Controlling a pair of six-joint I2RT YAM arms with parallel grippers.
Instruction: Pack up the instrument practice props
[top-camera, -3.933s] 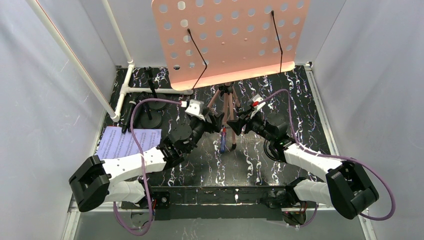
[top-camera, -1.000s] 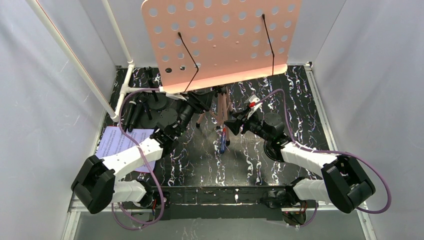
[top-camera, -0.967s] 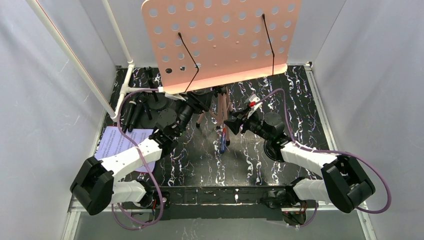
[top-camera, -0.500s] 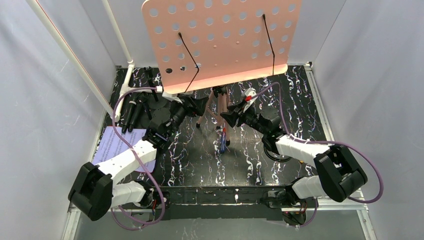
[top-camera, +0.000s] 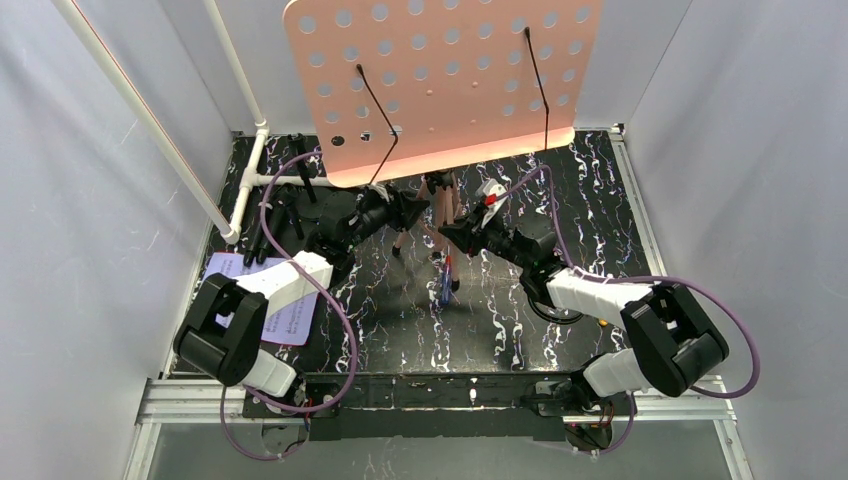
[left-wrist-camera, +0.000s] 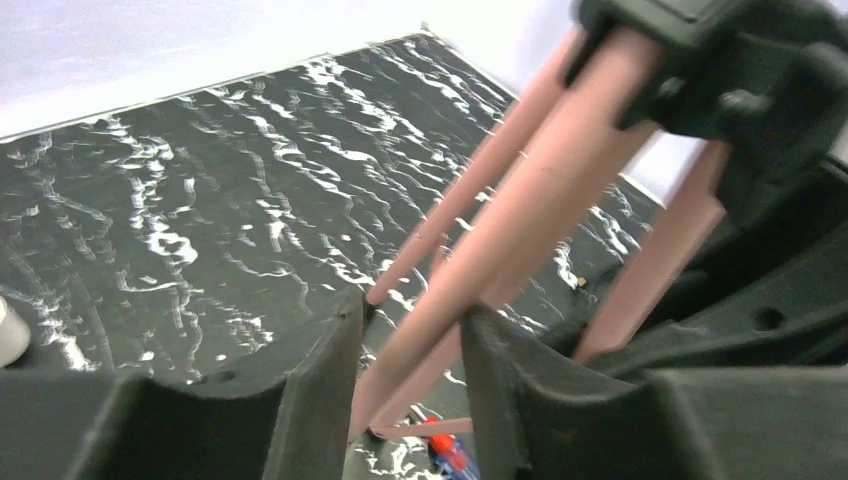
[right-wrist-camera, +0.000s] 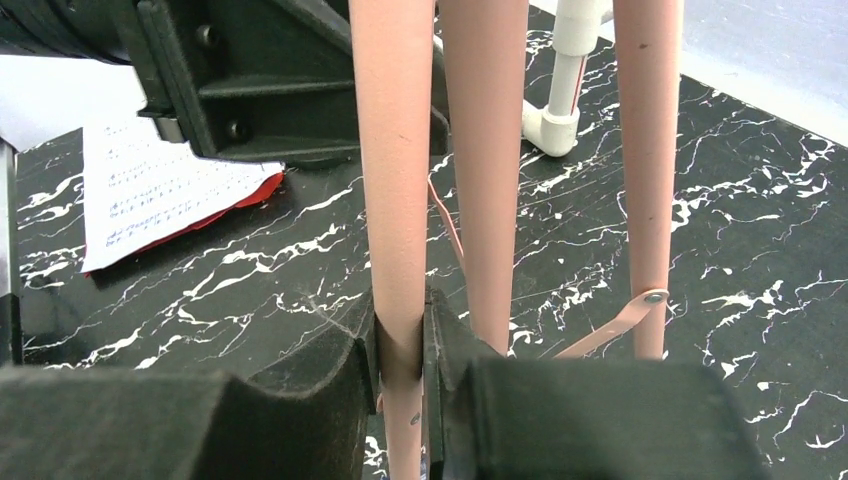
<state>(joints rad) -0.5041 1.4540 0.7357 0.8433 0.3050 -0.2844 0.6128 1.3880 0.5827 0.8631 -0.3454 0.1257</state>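
Left arm has swung in: our left end effector (left-wrist-camera: 405, 385) now straddles a tripod leg (left-wrist-camera: 520, 235), fingers apart. Right end effector (right-wrist-camera: 400, 345) has just closed on another leg (right-wrist-camera: 395, 150). Music stand (top-camera: 440, 80) upright near the counter's middle; folding looks next.

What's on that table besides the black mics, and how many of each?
Pink music rack: 1
Sheet-music pile: 1
White pipe frame: 1
Blue-and-red pen: 1
Robot claws, left claw and right claw: 2
Total: 6
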